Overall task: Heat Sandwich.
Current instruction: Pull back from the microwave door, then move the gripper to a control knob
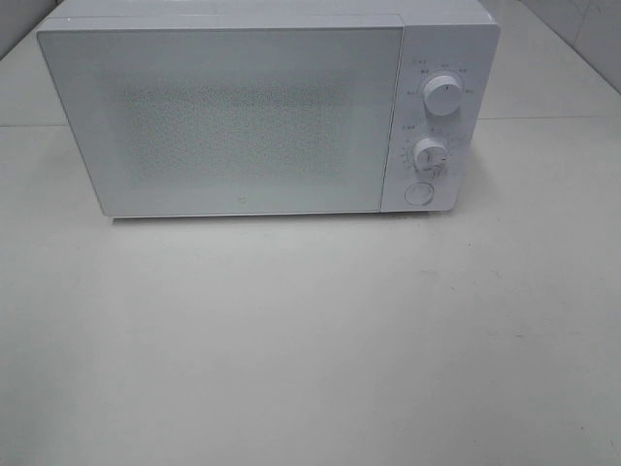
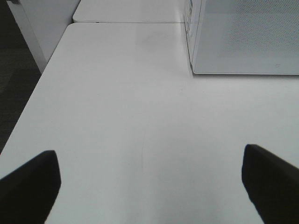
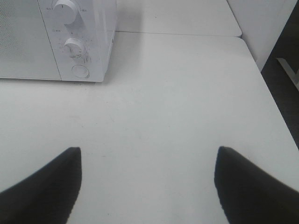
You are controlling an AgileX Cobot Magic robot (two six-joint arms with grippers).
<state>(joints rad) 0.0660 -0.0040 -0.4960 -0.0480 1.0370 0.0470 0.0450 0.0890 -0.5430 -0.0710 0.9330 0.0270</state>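
The sandwich is out of view in all three views. A white microwave stands at the back of the table with its door shut. It has two round knobs and a round button on its right panel. My left gripper is open over bare table, to the left of the microwave's door corner. Off to the right of the microwave's knob panel, my right gripper is open with only table between its dark fingers. Neither arm shows in the exterior high view.
The white table stretches in front of the microwave. Its left edge drops to a dark floor. The right edge runs beside a dark gap. A second table panel lies behind.
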